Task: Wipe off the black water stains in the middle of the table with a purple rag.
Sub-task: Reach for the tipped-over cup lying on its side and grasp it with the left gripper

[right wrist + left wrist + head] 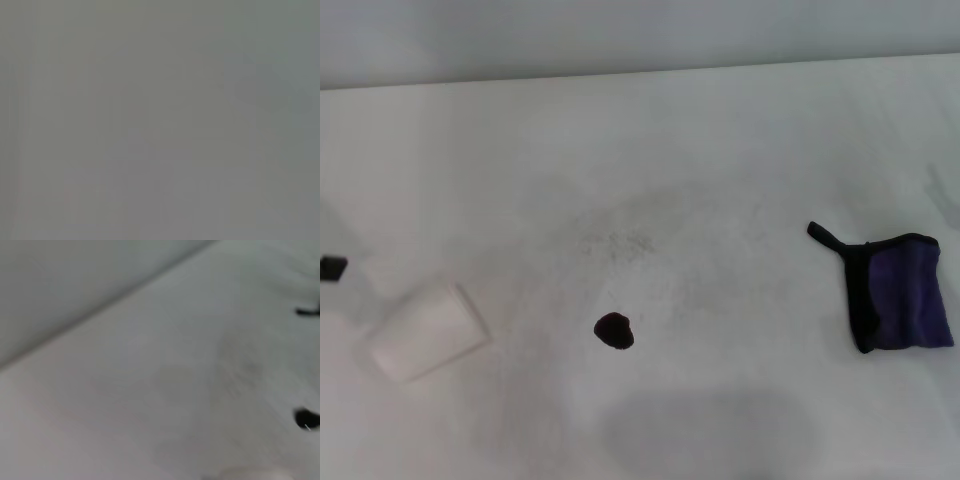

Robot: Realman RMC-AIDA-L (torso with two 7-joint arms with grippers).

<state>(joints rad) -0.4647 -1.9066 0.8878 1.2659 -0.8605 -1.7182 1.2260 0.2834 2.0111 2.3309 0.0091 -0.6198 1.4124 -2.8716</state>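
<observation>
The black water stain (614, 331) is a small dark blob near the middle of the white table (650, 140); it also shows in the left wrist view (306, 418). The purple rag (900, 295) lies flat at the right side of the table, its black edging and loop tab toward the stain. The left wrist view catches the rag's tab (306, 311). A small black piece at the left edge of the head view seems to be part of my left gripper (332, 267), well left of the stain. My right gripper is out of view; its wrist view is plain grey.
A white paper cup (425, 330) lies on its side at the left, between the black piece and the stain. A faint grey speckled smudge (620, 240) marks the table behind the stain. The table's far edge meets a grey wall.
</observation>
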